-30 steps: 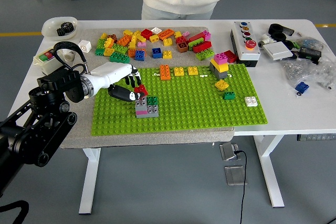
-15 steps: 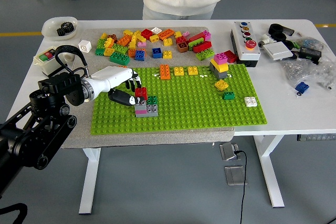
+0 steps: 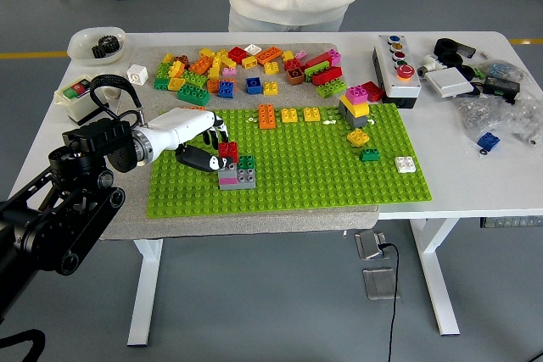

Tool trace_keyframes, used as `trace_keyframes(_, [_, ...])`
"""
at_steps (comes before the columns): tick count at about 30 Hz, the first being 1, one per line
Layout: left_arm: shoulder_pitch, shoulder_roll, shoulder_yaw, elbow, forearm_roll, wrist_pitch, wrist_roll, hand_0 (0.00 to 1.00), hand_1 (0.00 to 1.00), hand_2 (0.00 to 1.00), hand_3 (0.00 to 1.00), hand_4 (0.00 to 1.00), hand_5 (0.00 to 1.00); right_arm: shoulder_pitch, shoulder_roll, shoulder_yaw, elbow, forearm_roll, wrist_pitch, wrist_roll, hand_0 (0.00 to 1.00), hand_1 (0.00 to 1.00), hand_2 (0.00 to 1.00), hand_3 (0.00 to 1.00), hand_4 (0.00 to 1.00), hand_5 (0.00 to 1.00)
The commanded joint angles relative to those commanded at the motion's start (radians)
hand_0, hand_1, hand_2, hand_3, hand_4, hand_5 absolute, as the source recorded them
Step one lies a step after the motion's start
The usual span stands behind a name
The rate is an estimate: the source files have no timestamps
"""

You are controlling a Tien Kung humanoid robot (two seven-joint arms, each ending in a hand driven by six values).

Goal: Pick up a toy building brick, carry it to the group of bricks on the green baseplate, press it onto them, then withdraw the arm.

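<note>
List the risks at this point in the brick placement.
The left hand is at the red brick on the grey brick; if the red brick is not fully seated, pulling away may lift or tilt it. The fingers also sit close to the small green brick beside it and could knock it loose. Whether the studs are engaged cannot be seen.

The white table (image 3: 458, 188) carries a grey mat (image 3: 246, 219) with the green baseplate (image 3: 314, 177) and a heap of loose bricks (image 3: 246, 69) on it. Directly on the tabletop lie a white bowl (image 3: 95, 43), a button box (image 3: 395, 69), a blue brick (image 3: 487, 142) and plastic bags (image 3: 501, 112).
</note>
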Motion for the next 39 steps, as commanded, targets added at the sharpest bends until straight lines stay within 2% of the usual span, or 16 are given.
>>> trace_keyframes(9, [0.004,0.000,-0.001,-0.002,0.000,0.001,-0.003,0.646,0.584,0.558,0.559,0.668,0.384,-0.001,0.000,-0.002,0.000,0.002,-0.001,0.000,0.745,0.639,0.681,0.632,0.847,0.561])
trace_keyframes(10, [0.003,0.000,-0.001,-0.002,0.000,0.002,-0.003,0.660,0.593,0.562,0.559,0.697,0.382,-0.001,0.000,-0.002,0.000,0.002,-0.001,0.000,0.745,0.639,0.681,0.633,0.848,0.561])
trace_keyframes(15, [0.001,-0.001,-0.006,-0.001,0.000,0.005,-0.006,0.660,0.593,0.562,0.559,0.697,0.382,-0.001,0.001,-0.003,0.000,0.002,-0.001,0.000,0.745,0.639,0.681,0.633,0.848,0.561])
trace_keyframes(16, [0.001,-0.001,-0.006,-0.001,0.000,0.005,-0.006,0.692,0.628,0.576,0.560,0.738,0.380,-0.001,0.001,-0.002,0.000,0.002,-0.001,0.000,0.746,0.639,0.681,0.633,0.847,0.560])
trace_keyframes(21, [-0.006,-0.003,-0.012,0.001,0.000,0.009,-0.011,0.692,0.628,0.576,0.560,0.738,0.380,0.000,0.001,-0.002,0.000,0.002,-0.001,0.000,0.746,0.639,0.681,0.633,0.847,0.560])
trace_keyframes(22, [-0.006,-0.003,-0.012,0.001,0.000,0.009,-0.011,0.711,0.659,0.589,0.574,0.786,0.393,0.000,0.001,-0.002,0.000,0.002,-0.001,0.000,0.745,0.639,0.681,0.633,0.847,0.560])
trace_keyframes(39, [-0.012,-0.006,-0.013,0.013,0.000,0.014,-0.010,0.748,0.672,0.604,0.584,0.813,0.409,0.000,0.001,-0.003,0.000,0.005,-0.001,0.000,0.745,0.639,0.681,0.633,0.848,0.560])
